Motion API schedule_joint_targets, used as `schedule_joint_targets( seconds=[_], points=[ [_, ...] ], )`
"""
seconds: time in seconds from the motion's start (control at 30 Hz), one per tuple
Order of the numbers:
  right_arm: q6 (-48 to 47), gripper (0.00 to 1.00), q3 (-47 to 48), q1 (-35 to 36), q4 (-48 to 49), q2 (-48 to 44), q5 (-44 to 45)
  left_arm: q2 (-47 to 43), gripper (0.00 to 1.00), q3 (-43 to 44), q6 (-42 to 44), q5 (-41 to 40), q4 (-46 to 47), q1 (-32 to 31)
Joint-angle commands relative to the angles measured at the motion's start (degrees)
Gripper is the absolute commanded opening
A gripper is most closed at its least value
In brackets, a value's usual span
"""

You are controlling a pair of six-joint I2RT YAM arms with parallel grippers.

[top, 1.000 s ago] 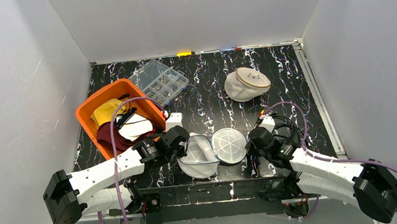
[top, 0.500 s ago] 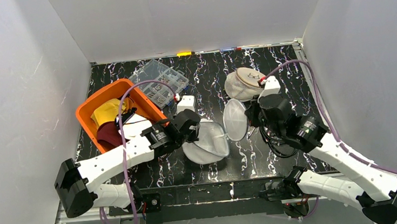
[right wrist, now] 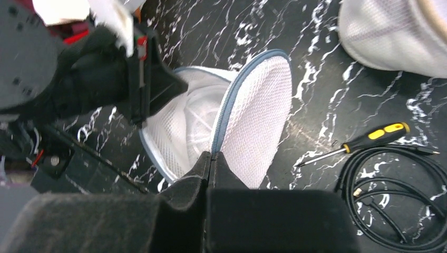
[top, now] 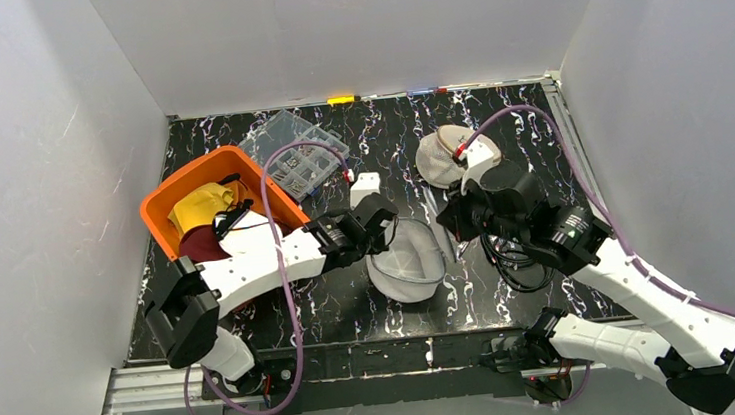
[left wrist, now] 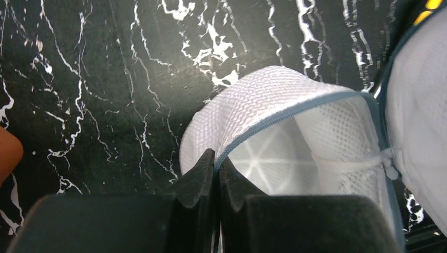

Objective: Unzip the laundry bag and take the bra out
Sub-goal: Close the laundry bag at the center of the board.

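Left hand [left wrist: 215,158] clenched on the laundry bag [left wrist: 253,100] rim, right hand [right wrist: 211,157] clenched on its zippered flap [right wrist: 261,116]; bag open at the middle of the surface [top: 387,135]. Screwdriver [right wrist: 363,141] and coiled cable [right wrist: 345,176] lie near, rightward; second mesh bag [top: 437,161] behind; orange bin [top: 185,175], clear organiser box [top: 297,153] leftward.

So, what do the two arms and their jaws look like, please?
The left arm and the right arm are built alike: white shell segments joined by round black joints. A purple cable loops along each arm, and a small white camera box sits on each wrist. The jaws are matte black and taper to thin tips.
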Motion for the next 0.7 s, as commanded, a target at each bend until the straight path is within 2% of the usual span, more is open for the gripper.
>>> schedule_joint_targets(
  seconds=[0.0,0.2,0.27,0.47,0.67],
  points=[
    [-2.83,0.01,-3.22,-0.03,3.83,-1.40,-8.62,-1.01,0.10,0.62,-3.92,0.22,-2.44,1.64],
    [-3.35,0.01,-6.86,-0.05,7.17,-2.05,-11.08,-6.60,0.54,-0.68,-3.97,4.38,-3.39,2.37],
    [-3.49,0.01,-7.87,-0.04,8.09,-2.40,-11.59,-8.58,0.62,-0.55,-4.19,5.27,-4.49,2.32],
    [-4.22,0.01,-9.21,-0.01,9.73,-3.62,-12.24,-14.07,0.75,-0.38,-9.89,8.99,-5.88,2.48],
    [-5.21,0.01,-9.00,-0.03,9.82,-4.12,-12.63,-14.80,0.77,2.16,-18.04,16.77,-3.48,2.49]
  ],
)
